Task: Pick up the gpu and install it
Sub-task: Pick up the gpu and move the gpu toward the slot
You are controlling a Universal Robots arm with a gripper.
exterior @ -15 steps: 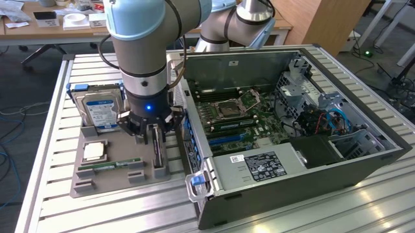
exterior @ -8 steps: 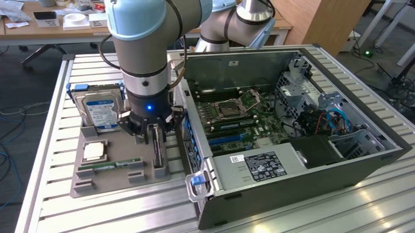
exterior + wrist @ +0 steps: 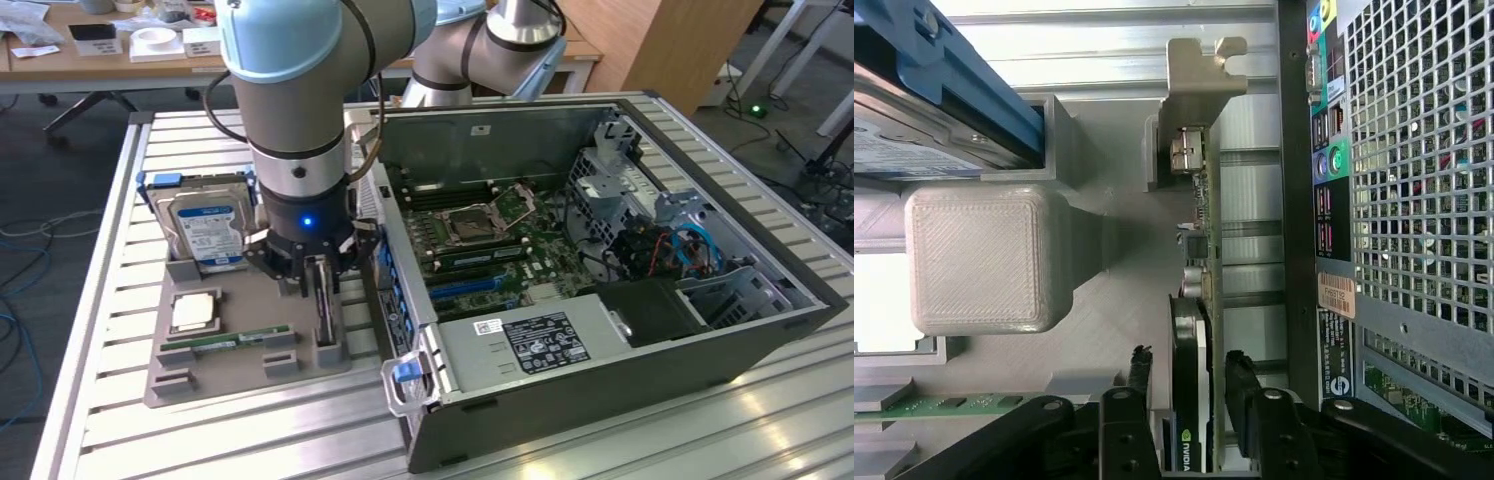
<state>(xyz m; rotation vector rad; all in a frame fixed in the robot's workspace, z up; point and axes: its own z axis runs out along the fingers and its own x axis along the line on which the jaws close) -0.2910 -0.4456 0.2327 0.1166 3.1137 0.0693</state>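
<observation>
Since the gpu [image 3: 1199,270] stands on edge in a slot of the grey parts tray [image 3: 227,385], just beside the computer case [image 3: 601,350], your gripper [image 3: 1189,385] straddles it from above, jaws wide, gripping nothing

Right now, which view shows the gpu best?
Wrist view: the gpu shows edge-on, with its bracket and board clear, between the sides of the open gripper. Exterior view: a thin dark slab upright in the grey holder, its top hidden behind the gripper.
</observation>
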